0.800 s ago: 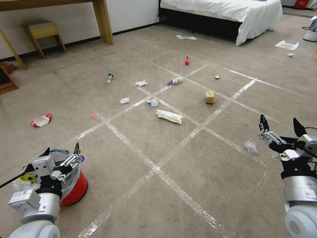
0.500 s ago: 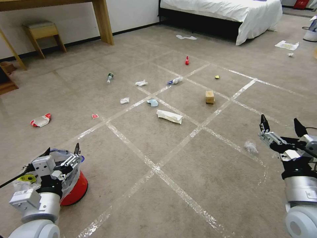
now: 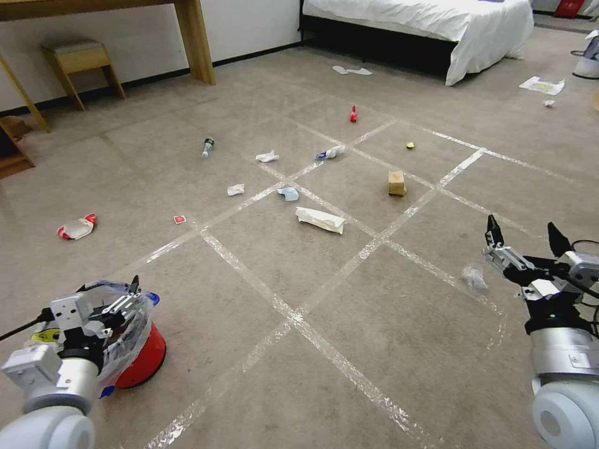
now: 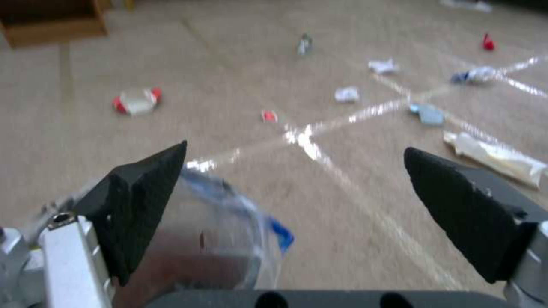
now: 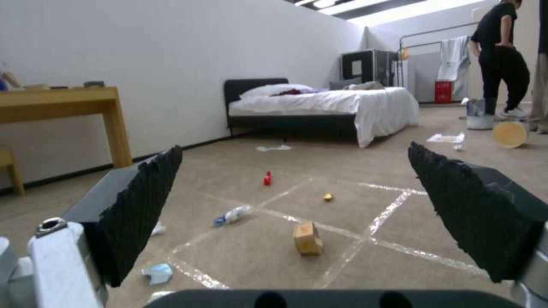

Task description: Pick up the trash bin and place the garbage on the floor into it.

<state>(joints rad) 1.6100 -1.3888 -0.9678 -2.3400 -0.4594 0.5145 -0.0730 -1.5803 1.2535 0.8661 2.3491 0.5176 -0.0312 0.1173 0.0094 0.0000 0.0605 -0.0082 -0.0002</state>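
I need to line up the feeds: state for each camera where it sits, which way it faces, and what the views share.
Head view: high, looking down at the carpet; left gripper over the trash bin, right gripper open.
Left wrist view: looking past open fingers over the bin's rim.
Right wrist view: low, facing the bed.
Shared: the light-blue crumpled piece.
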